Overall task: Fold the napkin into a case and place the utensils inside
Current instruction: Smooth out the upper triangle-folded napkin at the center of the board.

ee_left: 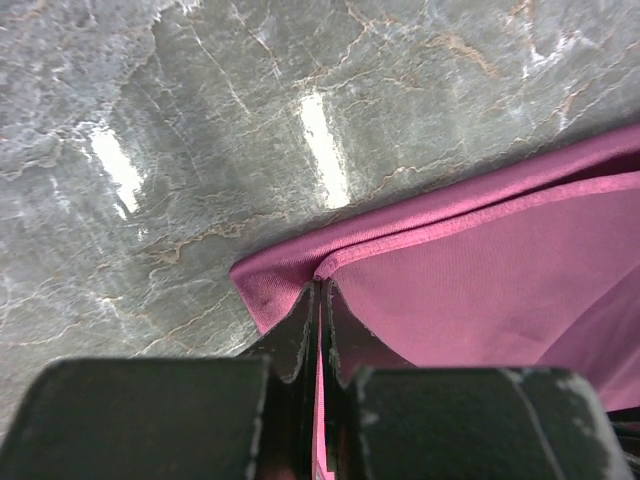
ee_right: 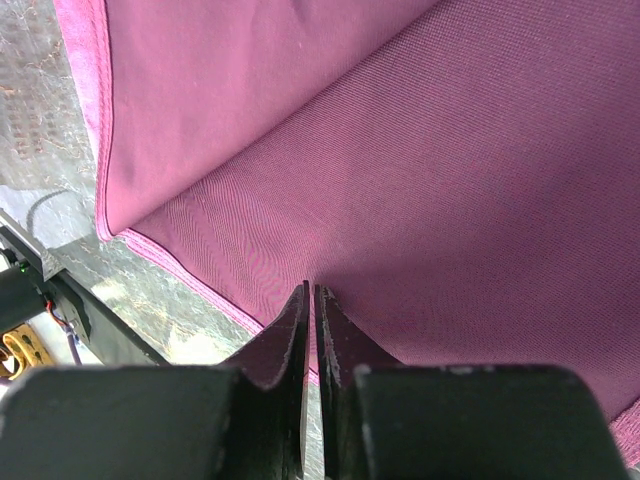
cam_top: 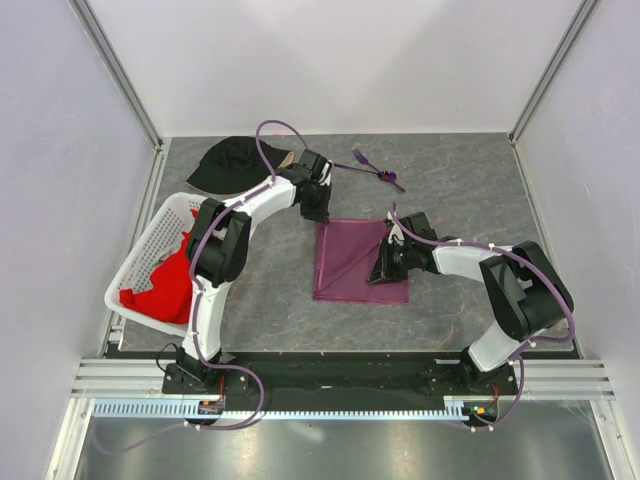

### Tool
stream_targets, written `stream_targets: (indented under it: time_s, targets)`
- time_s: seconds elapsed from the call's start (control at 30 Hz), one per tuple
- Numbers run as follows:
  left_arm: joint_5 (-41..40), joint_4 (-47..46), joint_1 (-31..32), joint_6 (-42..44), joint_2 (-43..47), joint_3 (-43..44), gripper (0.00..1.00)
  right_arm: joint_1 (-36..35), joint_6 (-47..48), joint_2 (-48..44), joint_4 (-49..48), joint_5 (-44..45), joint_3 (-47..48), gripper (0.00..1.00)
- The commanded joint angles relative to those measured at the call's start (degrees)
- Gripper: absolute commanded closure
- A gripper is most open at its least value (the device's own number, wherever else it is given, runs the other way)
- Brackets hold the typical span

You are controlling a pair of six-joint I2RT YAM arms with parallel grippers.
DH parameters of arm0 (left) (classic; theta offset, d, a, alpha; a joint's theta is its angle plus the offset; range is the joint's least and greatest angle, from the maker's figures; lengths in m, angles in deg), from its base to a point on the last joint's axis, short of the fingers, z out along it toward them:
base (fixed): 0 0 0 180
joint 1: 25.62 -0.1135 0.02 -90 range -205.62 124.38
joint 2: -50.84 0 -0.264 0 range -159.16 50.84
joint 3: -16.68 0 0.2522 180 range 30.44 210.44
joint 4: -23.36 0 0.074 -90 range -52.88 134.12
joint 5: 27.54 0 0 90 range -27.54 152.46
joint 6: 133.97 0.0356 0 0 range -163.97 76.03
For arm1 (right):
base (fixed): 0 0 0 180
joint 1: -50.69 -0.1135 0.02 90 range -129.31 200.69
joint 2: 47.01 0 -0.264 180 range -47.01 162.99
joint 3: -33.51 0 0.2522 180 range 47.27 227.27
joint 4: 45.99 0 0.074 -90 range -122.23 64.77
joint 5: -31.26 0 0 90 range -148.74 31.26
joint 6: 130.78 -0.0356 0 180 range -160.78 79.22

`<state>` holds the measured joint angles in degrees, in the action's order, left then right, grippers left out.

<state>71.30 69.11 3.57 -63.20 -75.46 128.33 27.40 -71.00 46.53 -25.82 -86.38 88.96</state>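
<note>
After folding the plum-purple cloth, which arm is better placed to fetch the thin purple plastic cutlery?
Probably left: the left gripper, pinching the cloth at its far corner, sits nearer the cutlery than the right gripper.

left gripper (cam_top: 318, 214) at napkin (cam_top: 345, 268) far-left corner, right gripper (cam_top: 381, 272) over its right part, utensils (cam_top: 378, 170) beyond

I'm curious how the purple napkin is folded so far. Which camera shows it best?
The top external view: nearly the whole napkin shows, with a diagonal crease. The left wrist view shows only one pinched corner; the right wrist view, a close stretch of cloth.
</note>
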Motion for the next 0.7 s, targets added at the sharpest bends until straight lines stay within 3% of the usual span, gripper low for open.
stream_targets:
  time_s: [0.0,0.37,0.67]
  targets:
    - [-1.9,-1.58,-0.71,-1.43,4.31,0.37,0.98,0.44,0.77,-0.11,-0.26,2.33,-1.53,0.89]
    - [-2.51,-1.14,-1.24,-1.61,4.13,-1.2,0.98,0.79,-0.1,-1.07,-0.26,1.63,-0.47,0.89]
    - [-2.42,-1.14,-1.42,-1.96,4.48,-2.0,0.98,3.07,-4.58,-5.81,0.88,1.7,6.9,0.89]
